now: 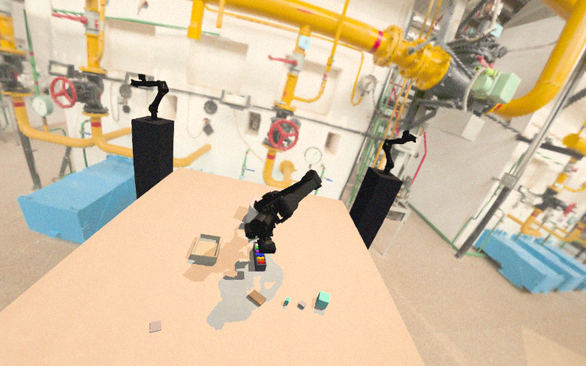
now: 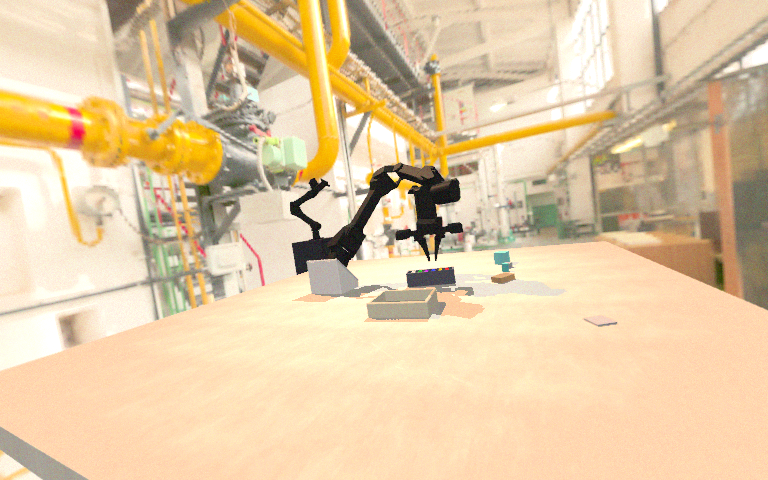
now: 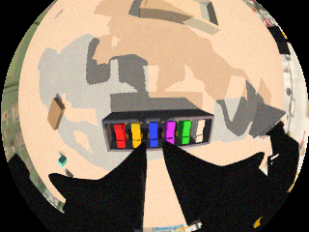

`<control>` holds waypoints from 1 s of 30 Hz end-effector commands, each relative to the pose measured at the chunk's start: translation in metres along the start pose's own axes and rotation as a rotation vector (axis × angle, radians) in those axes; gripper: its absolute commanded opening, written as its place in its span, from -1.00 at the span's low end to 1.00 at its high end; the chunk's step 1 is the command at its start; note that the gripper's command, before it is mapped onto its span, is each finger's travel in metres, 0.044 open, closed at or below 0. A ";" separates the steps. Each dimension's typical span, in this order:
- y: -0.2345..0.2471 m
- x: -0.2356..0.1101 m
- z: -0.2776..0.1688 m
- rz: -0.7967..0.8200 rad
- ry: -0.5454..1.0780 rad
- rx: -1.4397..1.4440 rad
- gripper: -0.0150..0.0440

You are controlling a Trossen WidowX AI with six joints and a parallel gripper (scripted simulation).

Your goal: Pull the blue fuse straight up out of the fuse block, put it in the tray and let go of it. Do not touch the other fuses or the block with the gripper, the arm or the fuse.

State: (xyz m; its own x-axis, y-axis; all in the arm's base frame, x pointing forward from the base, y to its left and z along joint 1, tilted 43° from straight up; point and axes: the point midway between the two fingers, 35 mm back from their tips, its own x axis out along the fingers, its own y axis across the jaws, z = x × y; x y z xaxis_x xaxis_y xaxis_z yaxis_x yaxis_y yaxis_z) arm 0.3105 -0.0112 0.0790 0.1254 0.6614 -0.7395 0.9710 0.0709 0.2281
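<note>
Six fuses sit in the fuse block; the tray holds nothing; narrow jaws grip nothing.

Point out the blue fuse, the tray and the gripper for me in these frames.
blue fuse (image 3: 154, 134): wrist view, on its blue face, third slot from the left in the block.
tray (image 2: 400, 309): exterior view, on its near outer wall.
gripper (image 2: 430, 255): exterior view, midway between the fingertips, above the block.
</note>
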 end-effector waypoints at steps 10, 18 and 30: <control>-0.001 0.015 -0.002 -0.002 0.010 0.008 -0.24; -0.002 0.022 -0.002 -0.002 0.011 0.008 -0.24; -0.002 0.023 -0.002 -0.002 0.011 0.008 -0.24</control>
State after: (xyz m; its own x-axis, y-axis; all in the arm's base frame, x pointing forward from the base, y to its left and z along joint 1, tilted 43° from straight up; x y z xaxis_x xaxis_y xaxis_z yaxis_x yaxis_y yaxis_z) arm 0.3118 0.0040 0.0638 0.1214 0.6640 -0.7378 0.9718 0.0718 0.2245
